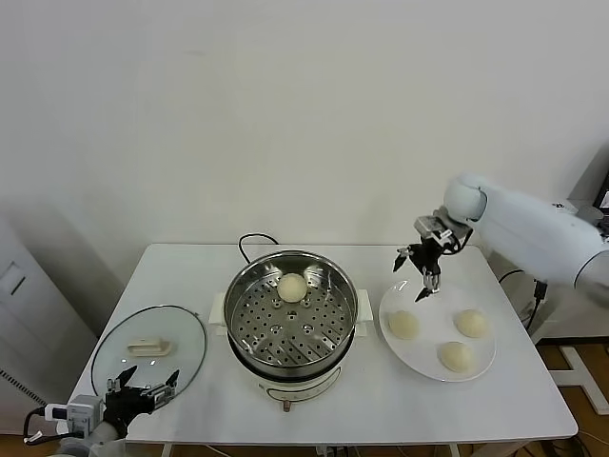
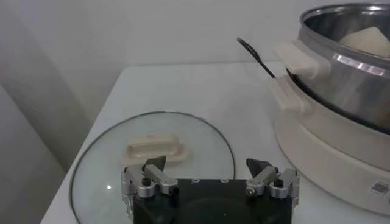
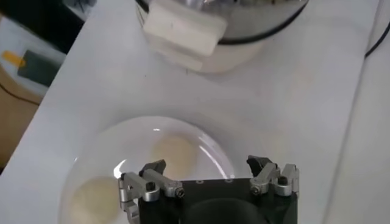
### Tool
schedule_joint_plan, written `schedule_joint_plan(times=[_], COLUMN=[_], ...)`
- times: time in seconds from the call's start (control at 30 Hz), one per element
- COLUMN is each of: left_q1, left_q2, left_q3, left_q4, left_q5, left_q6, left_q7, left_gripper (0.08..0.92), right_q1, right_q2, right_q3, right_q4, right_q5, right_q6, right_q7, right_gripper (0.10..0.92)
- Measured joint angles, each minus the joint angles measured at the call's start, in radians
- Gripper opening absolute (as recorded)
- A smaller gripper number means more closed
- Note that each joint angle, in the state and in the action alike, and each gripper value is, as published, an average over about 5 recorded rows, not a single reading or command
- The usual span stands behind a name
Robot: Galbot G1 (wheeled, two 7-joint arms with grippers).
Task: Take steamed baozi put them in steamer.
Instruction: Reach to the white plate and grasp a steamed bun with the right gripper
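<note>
The right gripper (image 1: 420, 271) hangs in the air with its fingers spread and nothing between them, above the far left edge of the white plate (image 1: 433, 367). Three buns lie on that plate: one on the left (image 1: 404, 325), one on the right (image 1: 471, 323) and one nearer the front (image 1: 457, 356), none touching another. The fourth bun (image 1: 291, 285) sits on the holed tray inside the steamer, toward the back wall. A black cord (image 1: 249, 244) runs out behind the pot.

The left gripper (image 1: 143, 392) waits low at the front left corner of the table (image 1: 381, 409), fingers spread and empty, just over the near rim of the glass lid (image 1: 186, 343), which lies flat with its cream handle (image 1: 148, 347) up.

A small label (image 2: 379, 188) shows on the steamer's white base, too small to read
</note>
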Motion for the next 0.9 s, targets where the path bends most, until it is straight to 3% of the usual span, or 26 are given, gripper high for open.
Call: schedule_joint_plan(times=[0.6, 0.9], left_q1=[-0.005, -0.003], left_q2=[0.001, 0.001], left_q3=[0.001, 0.000], left_q4=[0.004, 0.005], left_q5=[0.000, -0.001], left_q6=[0.001, 0.001], left_q7=[0.000, 0.000], left_gripper=[0.823, 0.823], right_q1=[-0.165, -0.212], right_q2=[0.044, 0.057], right_q3=[0.111, 0.148], right_q4=[-0.093, -0.113], right_q5=[-0.081, -0.108], right_q6=[-0.030, -0.037], right_q7=[0.032, 0.044], right_gripper=[0.819, 0.710])
